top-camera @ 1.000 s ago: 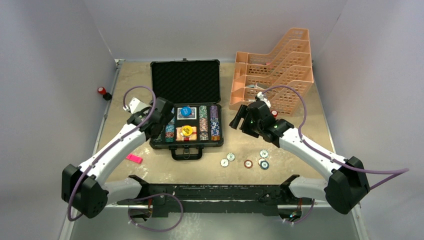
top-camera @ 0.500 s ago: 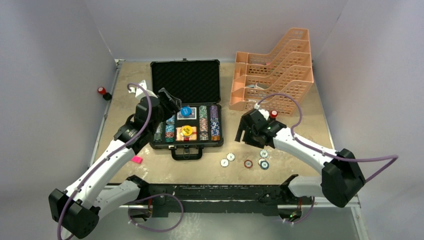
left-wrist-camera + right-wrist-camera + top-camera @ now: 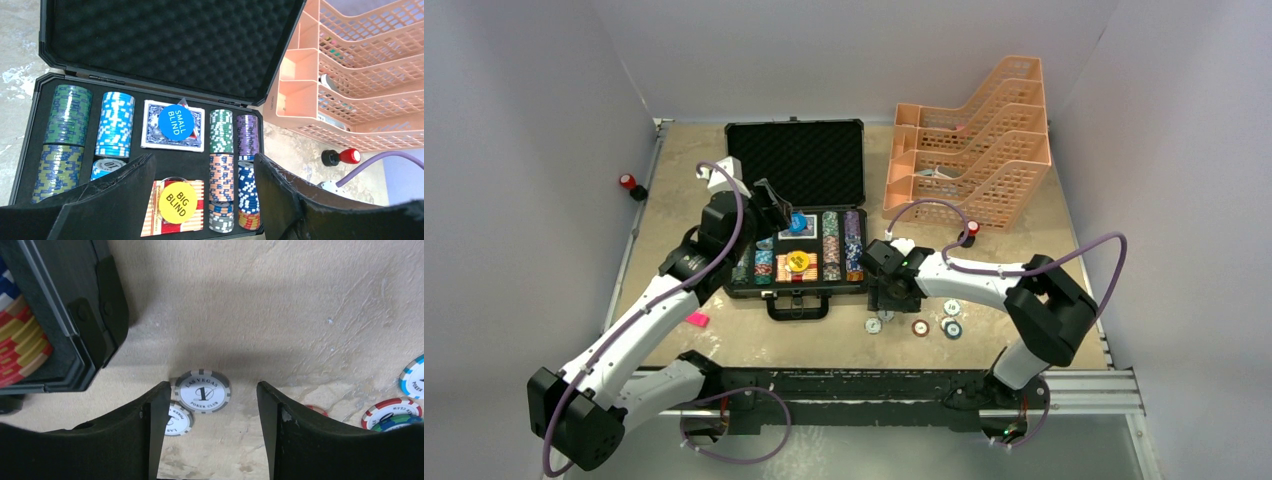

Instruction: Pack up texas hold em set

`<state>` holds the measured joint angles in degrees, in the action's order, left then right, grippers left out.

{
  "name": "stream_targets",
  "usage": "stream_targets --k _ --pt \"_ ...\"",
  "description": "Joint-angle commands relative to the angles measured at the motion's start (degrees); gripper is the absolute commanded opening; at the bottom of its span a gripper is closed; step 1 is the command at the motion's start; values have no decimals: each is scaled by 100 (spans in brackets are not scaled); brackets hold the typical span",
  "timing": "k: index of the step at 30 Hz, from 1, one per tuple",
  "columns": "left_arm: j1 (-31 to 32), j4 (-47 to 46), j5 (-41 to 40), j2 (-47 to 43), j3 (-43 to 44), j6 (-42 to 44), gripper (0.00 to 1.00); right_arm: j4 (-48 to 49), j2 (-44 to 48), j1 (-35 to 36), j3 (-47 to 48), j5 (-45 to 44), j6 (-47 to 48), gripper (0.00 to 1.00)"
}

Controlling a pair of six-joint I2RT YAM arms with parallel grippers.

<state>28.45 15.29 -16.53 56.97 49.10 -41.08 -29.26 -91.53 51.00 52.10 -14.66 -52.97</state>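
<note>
— Saw the black briefcase point(image 3: 794, 160) open on the counter point(image 3: 824, 340), foam lid raised?
— Yes. Held chip rows point(image 3: 221, 150), two card decks point(image 3: 150, 115), and blue and yellow dealer buttons point(image 3: 176, 122).
— And the arms?
— Found the left pincer point(image 3: 202, 160) above the case, spread wide, empty. Found the right pincer point(image 3: 212, 390) angled down beside its front corner, spread wide, straddling a grey-white chip point(image 3: 202, 390), gripping nothing. Spotted loose chips point(image 3: 921, 327) nearby.

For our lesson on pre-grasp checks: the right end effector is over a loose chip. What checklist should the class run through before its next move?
1. Is the right end effector open: ok.
2. Is the grey chip marked 1 between its fingers: ok.
3. Is the neighbouring white chip clear of that chip: not ok, they touch or overlap.
4. Is the briefcase lid open: ok.
5. Is the left end effector open and empty: ok.
</note>
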Motion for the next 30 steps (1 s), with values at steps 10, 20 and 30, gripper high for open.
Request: stream_targets --k 10,20,30 --pt "-36 -135 -231 39 -58 126 71 -202 -252 127 -24 195 5 58" --pt "-41 -114 -400 51 -120 133 73 -254 -511 342 -97 556 173 56" --pt "-41 -73 -486 61 -129 153 73 -578 -243 355 244 -137 -175 43"
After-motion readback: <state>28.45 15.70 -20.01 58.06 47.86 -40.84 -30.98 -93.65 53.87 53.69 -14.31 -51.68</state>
